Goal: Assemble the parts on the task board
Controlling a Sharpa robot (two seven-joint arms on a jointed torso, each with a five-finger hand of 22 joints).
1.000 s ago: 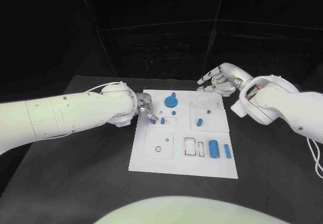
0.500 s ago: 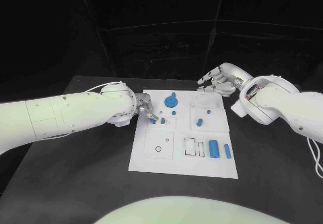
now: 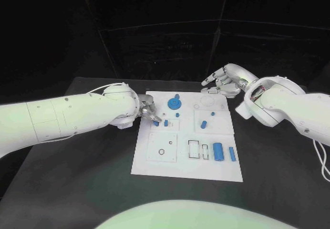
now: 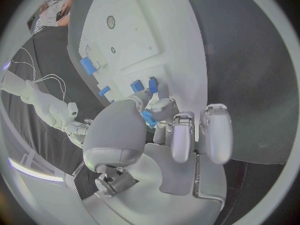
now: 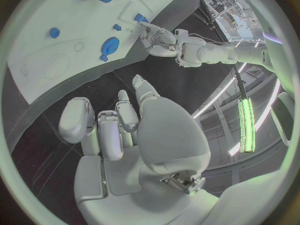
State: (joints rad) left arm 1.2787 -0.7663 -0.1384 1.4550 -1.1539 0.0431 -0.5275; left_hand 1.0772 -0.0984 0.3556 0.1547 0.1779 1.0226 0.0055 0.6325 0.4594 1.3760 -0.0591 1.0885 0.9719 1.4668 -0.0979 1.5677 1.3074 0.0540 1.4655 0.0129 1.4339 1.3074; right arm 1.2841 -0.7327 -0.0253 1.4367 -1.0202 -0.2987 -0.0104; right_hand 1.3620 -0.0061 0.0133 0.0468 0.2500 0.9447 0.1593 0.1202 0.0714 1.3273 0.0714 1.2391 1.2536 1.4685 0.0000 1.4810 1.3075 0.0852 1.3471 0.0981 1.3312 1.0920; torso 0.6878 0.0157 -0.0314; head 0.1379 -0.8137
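The white task board (image 3: pixel 159 160) lies in the middle of the black table. My left hand (image 3: pixel 149 113) hovers over its left edge and pinches a small blue part (image 4: pixel 149 119) between thumb and finger. Just past those fingertips, two small blue parts (image 3: pixel 157 123) (image 3: pixel 166 123) stand in the board. A blue gear (image 3: pixel 174 103) sits on the far panel. My right hand (image 3: pixel 221 84) hangs above the board's far right corner, its fingers apart with nothing in them. My left hand (image 5: pixel 164 41) is also seen across the board in the right wrist view.
Other blue parts on the board: a large cylinder (image 3: pixel 219 152) with a thinner bar (image 3: pixel 232 154) beside it at the near right, a peg (image 3: pixel 203 125) and two small studs (image 3: pixel 212 114) (image 3: pixel 177 115). Black table surrounds the board.
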